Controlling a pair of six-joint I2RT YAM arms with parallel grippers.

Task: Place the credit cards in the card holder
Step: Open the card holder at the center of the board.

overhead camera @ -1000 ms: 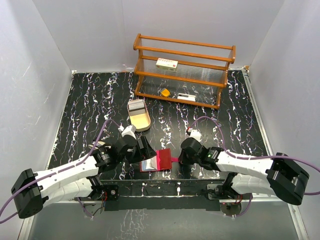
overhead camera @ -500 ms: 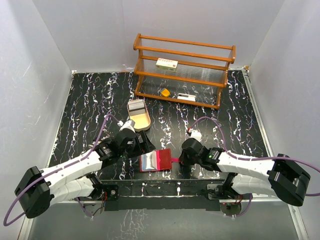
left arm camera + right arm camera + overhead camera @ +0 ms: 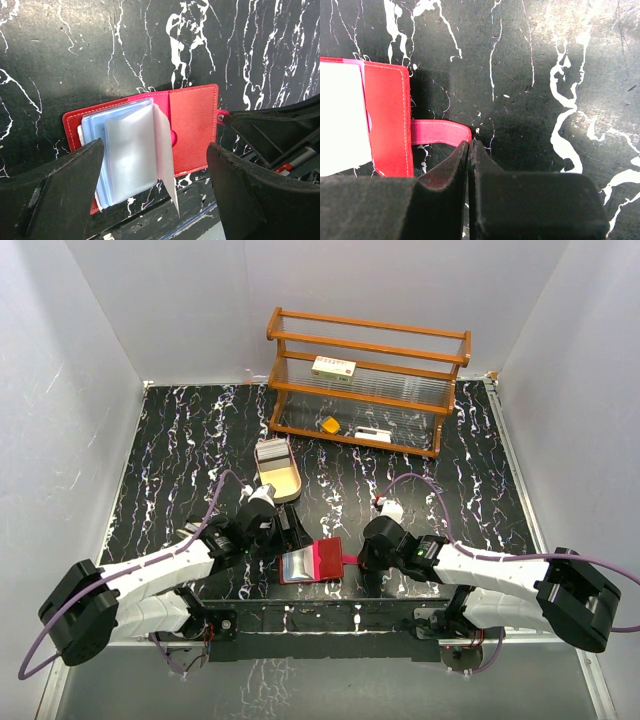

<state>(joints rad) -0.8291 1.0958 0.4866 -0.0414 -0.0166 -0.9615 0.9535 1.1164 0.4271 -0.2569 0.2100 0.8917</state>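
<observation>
The card holder [image 3: 318, 561] lies open on the table [image 3: 180, 440] by its near edge, between the two arms, red cover down and clear pockets [image 3: 127, 150] fanned upward. The left gripper [image 3: 292, 530] hangs just far-left of it, jaws spread wide and empty, the holder showing between its fingers [image 3: 55, 192]. The right gripper [image 3: 470, 145] is closed tight at the holder's right side, tips touching the end of its pink strap [image 3: 437, 133]; whether they pinch it is unclear. The credit cards [image 3: 271, 451] sit stacked in a tan tray [image 3: 285, 483] farther back.

card holder [image 3: 312, 561]: table's [image 3: 180, 440] near edge | tray [image 3: 283, 483]: behind it | rack [image 3: 370, 348]: far back
</observation>
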